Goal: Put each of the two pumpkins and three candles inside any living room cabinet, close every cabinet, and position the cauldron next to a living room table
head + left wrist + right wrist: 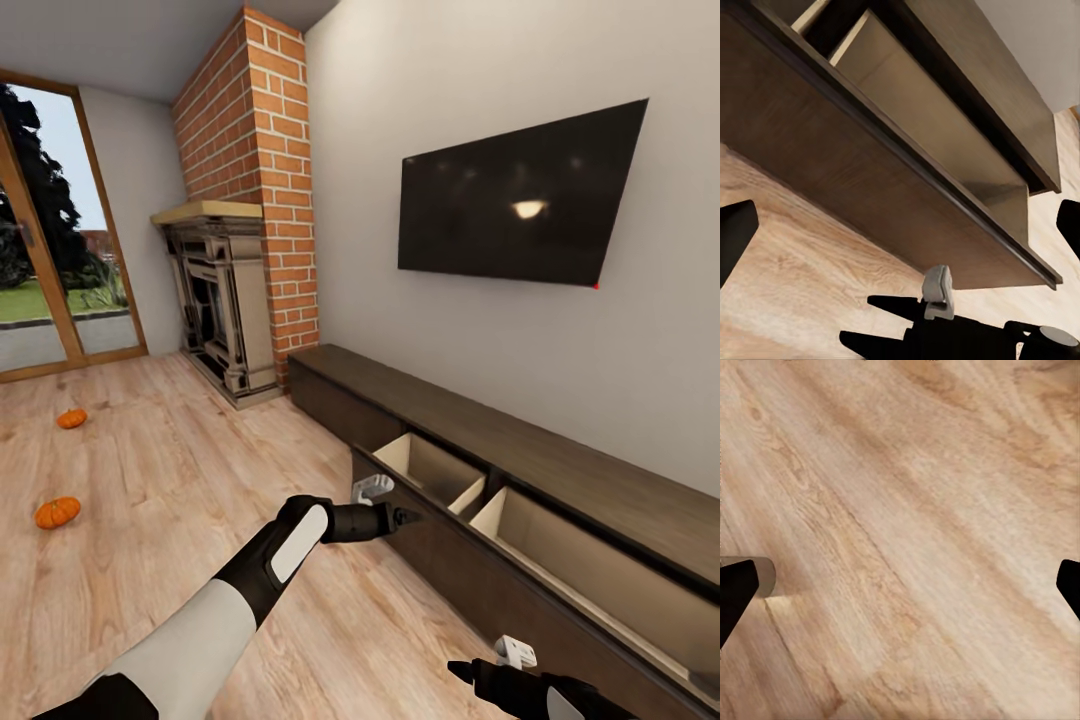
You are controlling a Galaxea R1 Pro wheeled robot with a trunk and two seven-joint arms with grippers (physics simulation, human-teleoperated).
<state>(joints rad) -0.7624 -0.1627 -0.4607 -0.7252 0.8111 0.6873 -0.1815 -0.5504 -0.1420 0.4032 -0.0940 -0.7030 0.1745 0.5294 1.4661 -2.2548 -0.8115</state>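
Two pumpkins [57, 512] [71, 418] lie on the floor [180, 450], well apart from the open cabinet [440, 470]; probably light, stiff, best gripped across the ribs. Both grippers' [405, 517] [458, 670] jaws spread, empty

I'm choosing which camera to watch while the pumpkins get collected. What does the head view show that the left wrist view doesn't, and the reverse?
Head view: two pumpkins on the floor, the fireplace, the wall TV and the left hand.
Left wrist view: a close look along the drawer front's outer face.
Both: the cabinet with its drawer pulled open, the beige drawer inside, the wooden floor and the right hand.
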